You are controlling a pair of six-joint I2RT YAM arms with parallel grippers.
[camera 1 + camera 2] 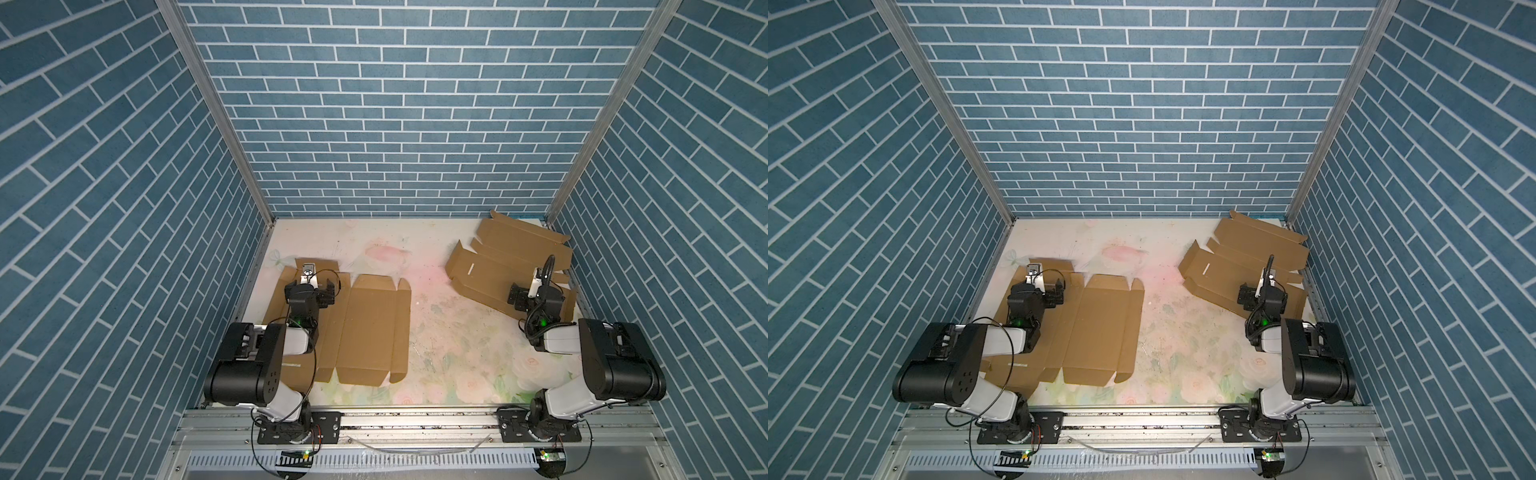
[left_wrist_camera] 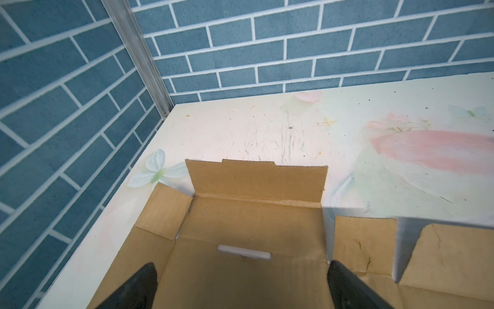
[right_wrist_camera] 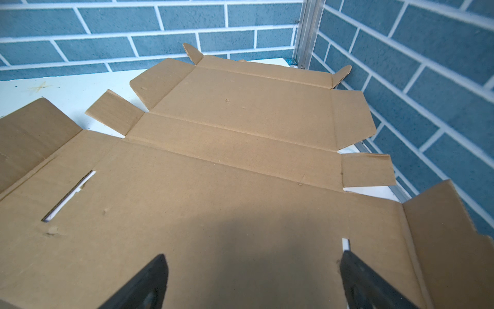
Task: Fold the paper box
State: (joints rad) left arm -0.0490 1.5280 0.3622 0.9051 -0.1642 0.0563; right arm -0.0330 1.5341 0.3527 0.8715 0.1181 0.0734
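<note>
One paper box blank [image 1: 370, 328] is lying flat along the table's [image 1: 457, 353] left edge, its creases running near-to-far. The left gripper [image 2: 243, 267] is poised directly over its far end, jaws wide apart and empty. A second blank [image 1: 490, 266] is occupying the far right corner, beneath the equally spread, empty right gripper [image 3: 253, 256].

My left gripper [image 1: 311, 289] hangs, jaws spread, over the far-left part of a flat, unfolded brown cardboard box blank [image 1: 370, 328] lying on the pale floral-printed table [image 1: 457, 353]. My right gripper [image 1: 536, 294] hangs over a second brown cardboard blank [image 1: 494, 266] in the far right corner, well apart from the first.
</note>
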